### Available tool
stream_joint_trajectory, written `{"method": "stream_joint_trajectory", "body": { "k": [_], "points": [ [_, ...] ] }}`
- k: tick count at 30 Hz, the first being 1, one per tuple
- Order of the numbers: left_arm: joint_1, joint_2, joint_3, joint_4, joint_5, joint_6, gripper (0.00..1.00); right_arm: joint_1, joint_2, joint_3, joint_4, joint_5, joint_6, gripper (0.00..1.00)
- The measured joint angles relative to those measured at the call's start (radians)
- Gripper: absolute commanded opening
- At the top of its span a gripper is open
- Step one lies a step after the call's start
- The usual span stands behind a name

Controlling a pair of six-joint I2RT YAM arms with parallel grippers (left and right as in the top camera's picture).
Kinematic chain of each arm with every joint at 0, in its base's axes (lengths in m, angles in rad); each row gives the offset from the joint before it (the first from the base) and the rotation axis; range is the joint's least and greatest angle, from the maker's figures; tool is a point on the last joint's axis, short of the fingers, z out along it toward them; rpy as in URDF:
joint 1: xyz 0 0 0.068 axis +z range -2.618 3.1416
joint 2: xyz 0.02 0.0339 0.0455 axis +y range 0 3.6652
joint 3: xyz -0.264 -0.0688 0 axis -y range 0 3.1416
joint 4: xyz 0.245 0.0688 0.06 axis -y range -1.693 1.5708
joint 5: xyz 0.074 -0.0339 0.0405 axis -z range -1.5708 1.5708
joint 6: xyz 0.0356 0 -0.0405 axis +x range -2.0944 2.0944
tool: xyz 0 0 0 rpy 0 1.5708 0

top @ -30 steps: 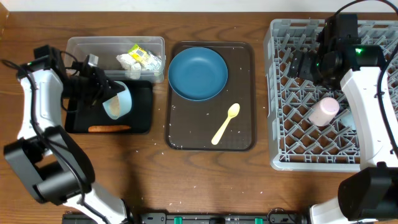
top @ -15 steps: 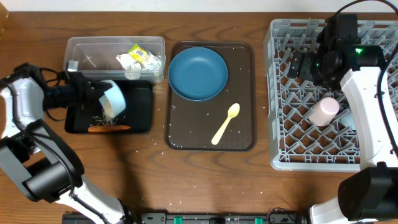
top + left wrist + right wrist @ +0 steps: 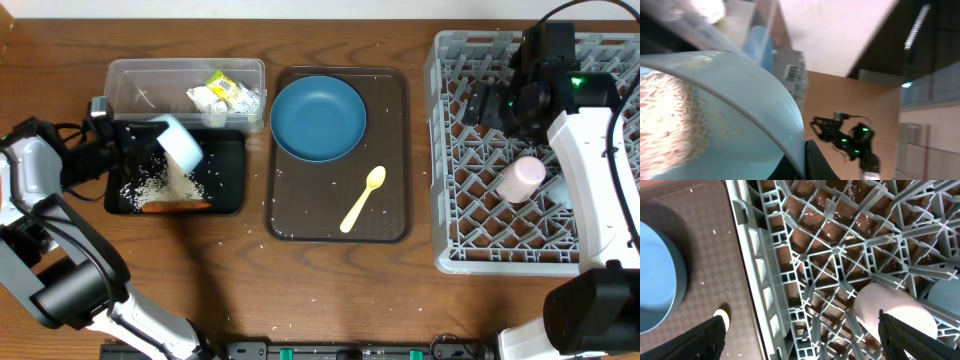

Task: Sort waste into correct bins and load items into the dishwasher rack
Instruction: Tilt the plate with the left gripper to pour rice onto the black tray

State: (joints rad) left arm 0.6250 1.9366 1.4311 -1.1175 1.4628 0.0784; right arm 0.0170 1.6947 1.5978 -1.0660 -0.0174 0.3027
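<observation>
A brown serving tray (image 3: 388,135) lies flat near the middle of the wooden bench (image 3: 330,290). Its dark surface is finely textured, inside a low raised rim.

**Left fingers clamped, right fingers spread**

Our left arm (image 3: 30,175) bends up from the near-left corner and reaches to the right. Its wrist is rolled over, so the left gripper (image 3: 150,150) lies sideways, its fingers closed on the tipped light blue cup (image 3: 178,142). Our right arm (image 3: 590,170) rises along the right edge and folds leftward at the far end. There the right gripper (image 3: 800,342) points straight down, its dark fingers (image 3: 685,340) spread wide apart and gripping nothing.
</observation>
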Motion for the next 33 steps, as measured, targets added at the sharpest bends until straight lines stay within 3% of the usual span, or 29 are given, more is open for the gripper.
{"method": "stream_joint_trajectory", "body": {
  "k": [11, 33],
  "points": [
    [0.008, 0.0, 0.0, -0.002, 0.077, -0.019, 0.06, 0.0, 0.0, 0.0, 0.0, 0.0, 0.0, 0.96],
    [0.019, 0.0, 0.0, 0.058, 0.084, -0.106, 0.06, 0.0, 0.0, 0.0, 0.0, 0.0, -0.007, 0.96]
  ]
}}
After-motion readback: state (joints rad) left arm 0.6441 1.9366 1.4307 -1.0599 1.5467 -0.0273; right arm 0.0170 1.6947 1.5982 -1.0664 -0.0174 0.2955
